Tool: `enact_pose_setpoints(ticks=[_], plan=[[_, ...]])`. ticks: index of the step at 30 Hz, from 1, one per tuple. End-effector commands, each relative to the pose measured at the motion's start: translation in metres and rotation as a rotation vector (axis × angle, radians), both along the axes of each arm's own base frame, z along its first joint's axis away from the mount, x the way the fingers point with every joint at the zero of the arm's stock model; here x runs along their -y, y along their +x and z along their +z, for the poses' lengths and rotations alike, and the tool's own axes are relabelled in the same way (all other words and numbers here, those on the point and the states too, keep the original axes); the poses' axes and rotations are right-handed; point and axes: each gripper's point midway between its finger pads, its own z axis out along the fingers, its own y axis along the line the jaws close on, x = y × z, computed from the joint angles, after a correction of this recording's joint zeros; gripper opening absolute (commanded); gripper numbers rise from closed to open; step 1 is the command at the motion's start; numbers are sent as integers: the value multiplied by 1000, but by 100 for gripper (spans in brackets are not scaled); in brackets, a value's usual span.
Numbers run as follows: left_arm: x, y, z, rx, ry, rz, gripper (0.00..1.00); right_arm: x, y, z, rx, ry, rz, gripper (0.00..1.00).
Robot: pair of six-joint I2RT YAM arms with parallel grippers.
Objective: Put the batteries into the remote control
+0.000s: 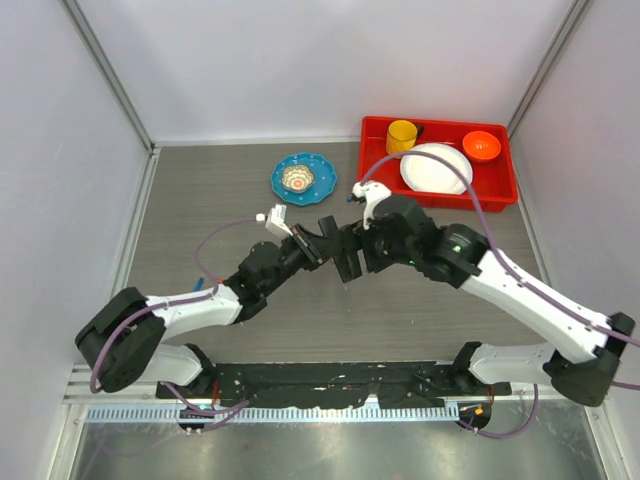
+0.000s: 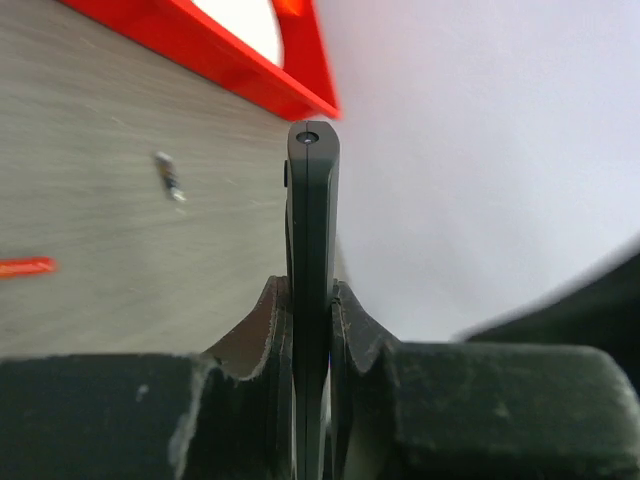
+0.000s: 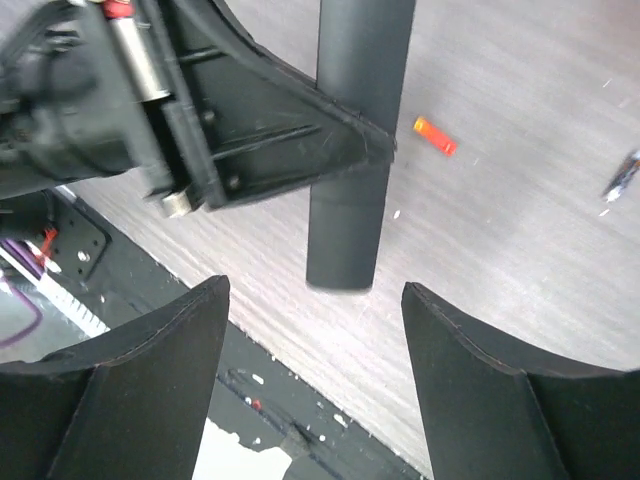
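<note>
Top view: both arms reach in to the centre of the desk [image 1: 200, 200]. The left end effector [image 1: 325, 240] and right end effector [image 1: 352, 250] sit just beside each other. The dark bar between them reads as the remote control [image 1: 347, 264], though black on black makes its outline uncertain. A red tray [image 1: 440, 195] is at upper right and a blue plate [image 1: 303, 177] at upper centre, both well apart from the work.

Left wrist view: the remote control [image 2: 312, 230] is seen edge-on, upright in the frame. The left end effector [image 2: 310, 300] is clamped narrow on its lower part, pads touching both faces. One orange-red battery [image 2: 25, 266] lies on the desk at the left edge. A small dark item [image 2: 168, 178] lies further up, too blurred to name.

Right wrist view: the right end effector [image 3: 312, 290] is spread wide and holds nothing. The free end of the remote control [image 3: 345, 220] hangs in line with the gap but touches neither finger. A battery [image 3: 435, 136] lies loose on the desk just right of the bar.

Judgement: early stage, remote presented in the air, no battery loaded. I cannot tell whether the battery compartment is open. The next move likely calls for the right end effector either to close squarely on the free end of the remote or to drop to the loose battery. The battery is small and round, so an off-centre pinch could roll it away
</note>
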Motion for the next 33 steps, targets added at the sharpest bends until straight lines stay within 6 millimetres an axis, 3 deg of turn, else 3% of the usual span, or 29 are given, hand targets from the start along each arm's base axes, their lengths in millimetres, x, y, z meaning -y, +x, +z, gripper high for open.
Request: enact_pose_setpoints(ticks=[1,2,3,4,5,6,7,8,9,10,11,13,14,17,18,19,21,29,31,33], plan=[[-39,40,-20,-60,386,204,0,35,24,76,278,75,-154,75],[-60,34,-51,-150,563,223,0,39,32,90,333,122,-206,75],[-73,36,-55,-172,657,259,0,45,36,75,343,110,-248,75],[-84,49,-42,-153,748,321,0,53,36,82,378,157,-293,75],[-106,40,-57,-213,892,329,0,58,45,89,409,226,-390,75],[-115,41,-56,-219,957,343,0,62,45,63,393,209,-421,74],[-125,48,-41,-180,1027,380,0,68,43,64,407,254,-452,74],[-139,44,-49,-212,1123,373,0,70,47,64,407,317,-518,74],[-145,44,-46,-205,1183,370,0,74,46,44,392,307,-540,74],[-155,54,-27,-181,1231,437,0,74,46,39,381,332,-562,74],[-168,54,-36,-195,1355,418,0,74,45,43,379,388,-579,75],[-179,69,-30,-198,1455,455,0,72,42,30,353,384,-569,77],[-199,71,-48,-279,1595,436,0,69,40,25,340,369,-548,77],[-204,87,-43,-310,1738,450,0,63,35,12,297,305,-487,77],[-202,93,-60,-337,1807,429,0,59,34,5,278,288,-468,77],[-198,101,-58,-330,1818,444,0,57,33,2,267,279,-459,77],[-198,110,-85,-361,1914,409,0,56,32,-6,258,270,-450,78],[-198,126,-141,-436,2071,323,0,60,31,-7,284,269,-442,79],[-194,127,-151,-442,2075,284,5,60,31,-7,285,273,-440,79],[-192,125,-158,-448,2071,262,17,60,30,-7,282,274,-438,79]])
